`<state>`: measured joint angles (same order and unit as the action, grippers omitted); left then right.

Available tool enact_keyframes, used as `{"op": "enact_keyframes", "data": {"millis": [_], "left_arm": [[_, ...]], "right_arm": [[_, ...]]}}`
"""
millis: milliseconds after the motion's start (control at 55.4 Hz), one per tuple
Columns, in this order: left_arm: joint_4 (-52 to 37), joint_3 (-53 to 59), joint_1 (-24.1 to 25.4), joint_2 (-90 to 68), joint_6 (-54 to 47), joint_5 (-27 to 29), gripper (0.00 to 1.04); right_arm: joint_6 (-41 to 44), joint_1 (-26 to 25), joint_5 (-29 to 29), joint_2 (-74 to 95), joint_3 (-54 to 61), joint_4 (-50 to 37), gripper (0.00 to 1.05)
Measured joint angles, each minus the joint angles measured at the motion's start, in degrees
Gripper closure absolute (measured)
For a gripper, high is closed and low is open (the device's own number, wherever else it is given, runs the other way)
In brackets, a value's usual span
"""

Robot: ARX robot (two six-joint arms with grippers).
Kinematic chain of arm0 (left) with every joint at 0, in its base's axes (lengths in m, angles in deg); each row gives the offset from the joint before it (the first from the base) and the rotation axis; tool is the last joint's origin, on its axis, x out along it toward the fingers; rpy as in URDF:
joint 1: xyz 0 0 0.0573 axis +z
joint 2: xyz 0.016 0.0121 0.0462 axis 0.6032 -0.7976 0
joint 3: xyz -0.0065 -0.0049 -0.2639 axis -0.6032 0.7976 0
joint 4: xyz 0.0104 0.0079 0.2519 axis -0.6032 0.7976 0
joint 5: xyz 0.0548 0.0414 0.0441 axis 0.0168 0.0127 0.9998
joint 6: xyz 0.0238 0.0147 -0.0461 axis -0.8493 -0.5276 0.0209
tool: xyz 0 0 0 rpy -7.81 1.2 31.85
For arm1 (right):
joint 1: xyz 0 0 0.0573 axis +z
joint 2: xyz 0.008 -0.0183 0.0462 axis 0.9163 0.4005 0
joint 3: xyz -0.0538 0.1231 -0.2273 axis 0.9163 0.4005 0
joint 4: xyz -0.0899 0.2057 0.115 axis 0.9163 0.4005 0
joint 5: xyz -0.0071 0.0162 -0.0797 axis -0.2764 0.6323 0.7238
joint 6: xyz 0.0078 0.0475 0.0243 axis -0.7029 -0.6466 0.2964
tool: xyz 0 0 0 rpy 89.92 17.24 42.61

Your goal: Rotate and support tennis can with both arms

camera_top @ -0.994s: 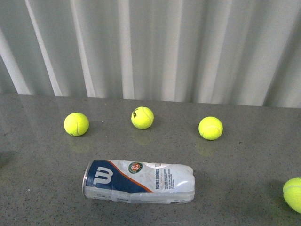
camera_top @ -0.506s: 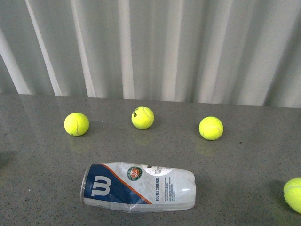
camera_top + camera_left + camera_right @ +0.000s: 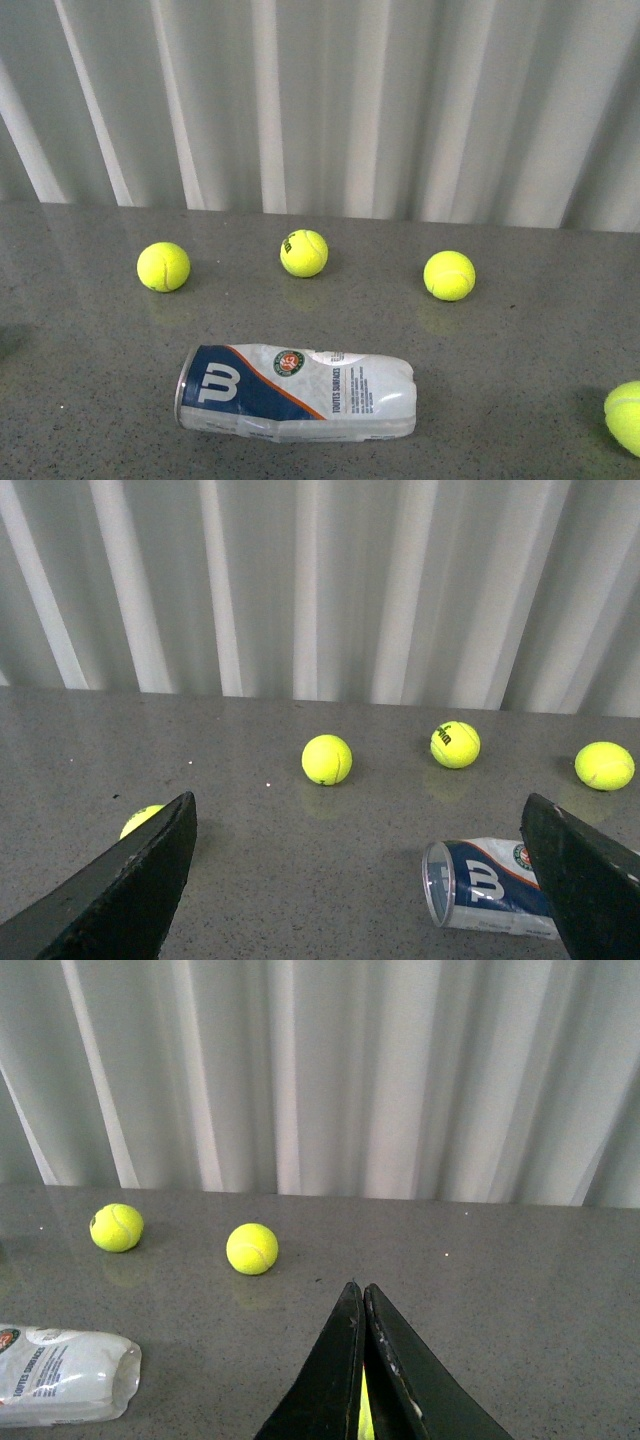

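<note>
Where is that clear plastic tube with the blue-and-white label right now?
In the front view, the clear plastic tennis can lies on its side on the grey table, slightly left of centre, nearer the camera than the middle yellow tennis ball.

The tabletop (image 3: pixel 80 350) lies bare to the left of the tennis can (image 3: pixel 295 393), and also between its right end and the ball at the right edge (image 3: pixel 625 415). Behind the can, a left ball (image 3: pixel 163 267), a middle ball (image 3: pixel 304 253) and a right ball (image 3: pixel 449 275) stand in a row, well apart from it, with wide gaps between them. A pleated white backdrop (image 3: pixel 400 100) closes the far side. Another ball (image 3: pixel 140 820) sits partly hidden behind one finger of the wide-spread left end effector (image 3: pixel 357 805).
</note>
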<state>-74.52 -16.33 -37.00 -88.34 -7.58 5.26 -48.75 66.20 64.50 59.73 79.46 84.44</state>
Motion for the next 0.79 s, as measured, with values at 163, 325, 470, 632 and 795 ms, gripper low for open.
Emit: {"op": "enact_keyframes", "data": {"millis": [163,325,470,632,795], "left_arm": [[0.0,0.0,0.0,0.0,0.0,0.0,0.07],[0.0,0.0,0.0,0.0,0.0,0.0,0.07],[0.0,0.0,0.0,0.0,0.0,0.0,0.07],[0.0,0.0,0.0,0.0,0.0,0.0,0.07],[0.0,0.0,0.0,0.0,0.0,0.0,0.07]], "right_arm": [[0.0,0.0,0.0,0.0,0.0,0.0,1.01],[0.0,0.0,0.0,0.0,0.0,0.0,0.67],[0.0,0.0,0.0,0.0,0.0,0.0,0.39],[0.0,0.0,0.0,0.0,0.0,0.0,0.12],[0.0,0.0,0.0,0.0,0.0,0.0,0.08]]}}
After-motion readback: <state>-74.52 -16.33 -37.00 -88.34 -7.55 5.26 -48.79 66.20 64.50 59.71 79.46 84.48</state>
